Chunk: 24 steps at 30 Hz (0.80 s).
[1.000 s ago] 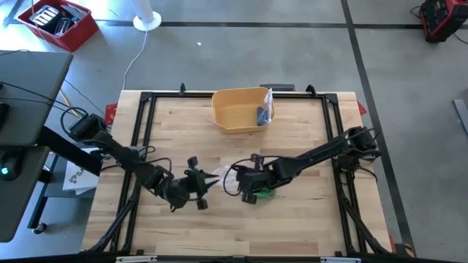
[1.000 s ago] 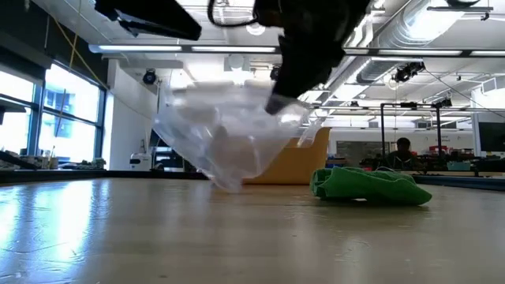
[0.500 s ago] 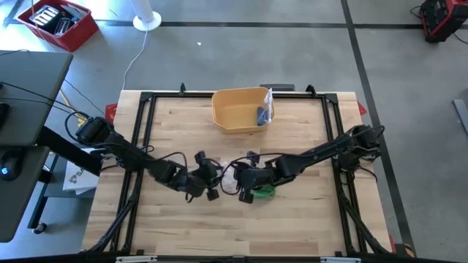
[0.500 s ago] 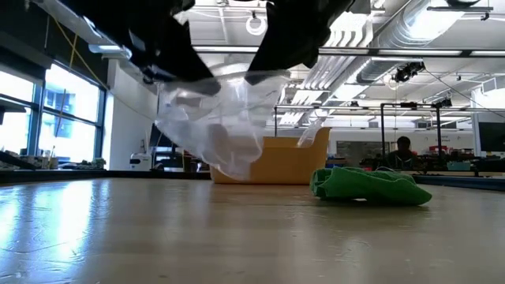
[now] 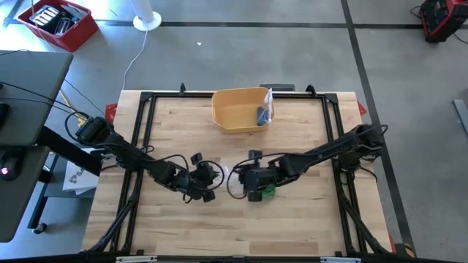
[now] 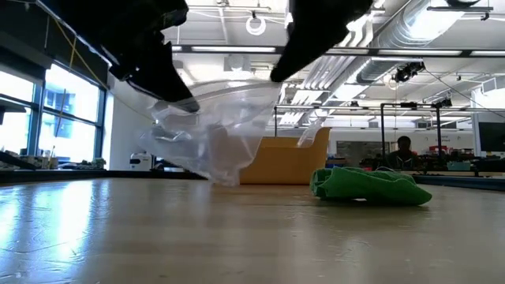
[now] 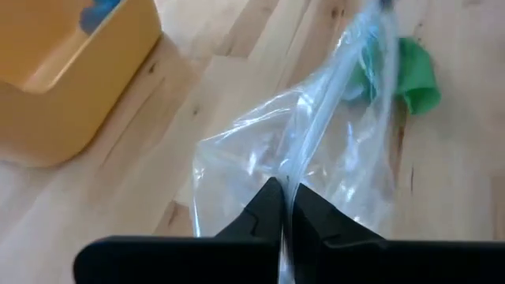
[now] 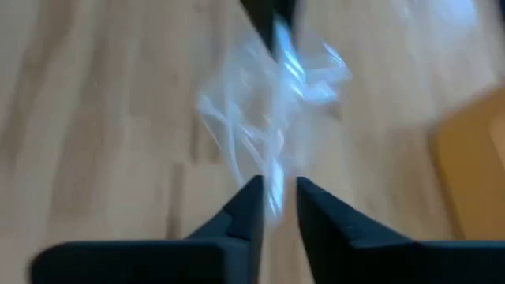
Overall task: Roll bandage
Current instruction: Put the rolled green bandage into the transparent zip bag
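- The left gripper (image 7: pixel 282 207) is pinched tight on an edge of the clear crinkled plastic bag (image 6: pixel 209 134), held off the wooden table (image 5: pixel 292 226) near its middle.
- The right gripper (image 8: pixel 274 197) has its fingers slightly parted around the bag's opposite edge.
- A crumpled green bandage (image 6: pixel 369 186) lies on the table just beside the right gripper.
- A yellow plastic bin (image 5: pixel 238 109) sits at the far edge.
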Each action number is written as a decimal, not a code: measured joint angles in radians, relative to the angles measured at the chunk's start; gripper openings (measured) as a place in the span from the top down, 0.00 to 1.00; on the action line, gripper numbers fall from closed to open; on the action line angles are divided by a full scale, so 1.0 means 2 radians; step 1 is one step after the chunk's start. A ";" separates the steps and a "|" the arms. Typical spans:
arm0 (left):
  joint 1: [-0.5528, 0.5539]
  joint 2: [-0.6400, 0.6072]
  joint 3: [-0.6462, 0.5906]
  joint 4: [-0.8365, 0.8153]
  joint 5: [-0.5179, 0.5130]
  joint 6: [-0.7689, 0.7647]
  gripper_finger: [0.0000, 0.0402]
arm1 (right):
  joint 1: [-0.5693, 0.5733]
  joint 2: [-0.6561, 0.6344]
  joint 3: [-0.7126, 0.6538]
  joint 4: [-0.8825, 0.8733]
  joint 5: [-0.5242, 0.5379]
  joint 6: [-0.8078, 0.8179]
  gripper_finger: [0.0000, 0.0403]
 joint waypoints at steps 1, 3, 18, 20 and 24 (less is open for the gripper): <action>-0.002 0.000 0.000 -0.010 0.000 -0.010 0.99 | 0.000 -0.009 0.000 -0.021 0.004 0.007 0.79; -0.006 0.000 0.000 -0.041 -0.004 -0.036 1.00 | 0.000 -0.026 0.000 -0.067 -0.001 0.017 0.71; -0.030 0.000 0.000 -0.090 -0.006 -0.095 1.00 | 0.012 -0.139 -0.339 0.213 -0.128 0.084 0.56; -0.030 0.002 0.000 -0.089 -0.004 -0.095 1.00 | 0.013 -0.131 -0.368 0.267 -0.128 0.080 0.54; -0.030 0.002 0.000 -0.089 -0.002 -0.099 1.00 | 0.024 -0.105 -0.399 0.326 -0.081 0.068 0.53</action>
